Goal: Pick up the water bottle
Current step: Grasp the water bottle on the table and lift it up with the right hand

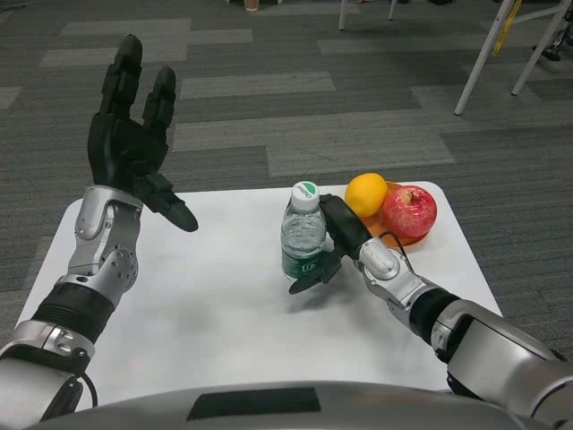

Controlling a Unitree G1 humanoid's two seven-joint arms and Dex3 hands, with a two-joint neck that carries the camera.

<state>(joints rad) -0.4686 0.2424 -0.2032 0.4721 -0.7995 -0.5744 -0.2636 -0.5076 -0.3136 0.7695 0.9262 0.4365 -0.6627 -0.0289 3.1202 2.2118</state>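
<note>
1. The water bottle (303, 235) stands upright near the middle of the white table (206, 305), a little to the right. It is clear, with a white cap and a green label.
2. The right hand (333, 244) is just beside the bottle on its right side. The fingers are against the bottle and the thumb reaches across in front of its lower part, but I cannot tell if the hand really grips it.
3. The left hand (134, 134) is raised high above the left part of the table, fingers spread apart, holding nothing.
4. Behind the right hand, an orange (366, 193) and a red apple (410, 211) lie touching on an orange plate (405, 238).
</note>
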